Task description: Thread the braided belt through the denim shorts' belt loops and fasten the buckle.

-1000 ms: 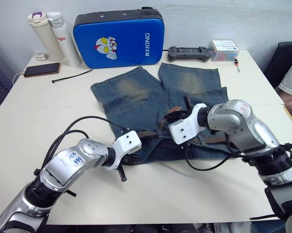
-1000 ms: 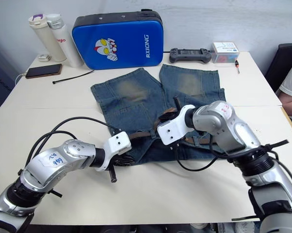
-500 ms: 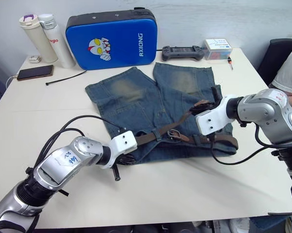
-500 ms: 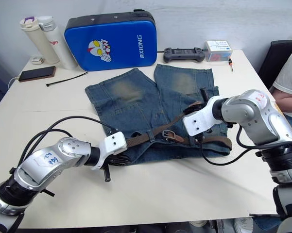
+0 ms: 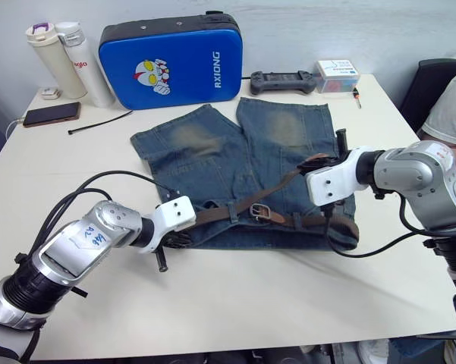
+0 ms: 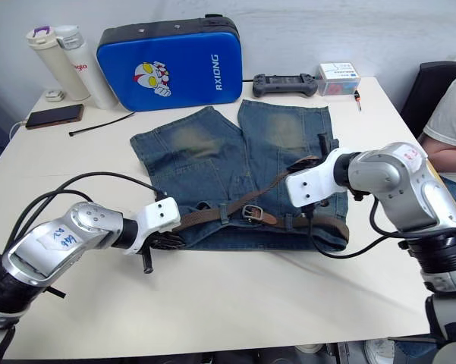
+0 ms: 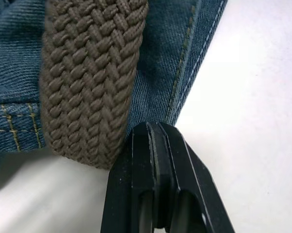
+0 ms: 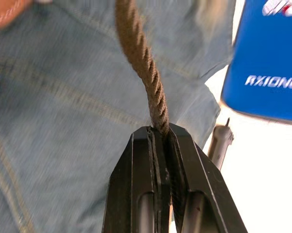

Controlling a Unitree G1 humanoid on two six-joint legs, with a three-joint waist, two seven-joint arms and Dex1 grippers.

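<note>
The faded blue denim shorts (image 5: 243, 171) lie flat at the centre of the white table (image 5: 235, 303), waistband toward the lower edge of the frame. The dark brown braided belt (image 5: 277, 186) runs along that waistband from lower left, then rises diagonally toward the right of centre, where the right gripper (image 8: 161, 133) pinches it edge-on between its closed black fingers. The small silver rectangular buckle (image 5: 256, 211) rests on the waistband near the middle, just left of and below that gripper. At the lower left, the left gripper (image 7: 153, 133) sits with fingers pressed together at the shorts' corner, the belt's woven bend just beside them, not clamped
</note>
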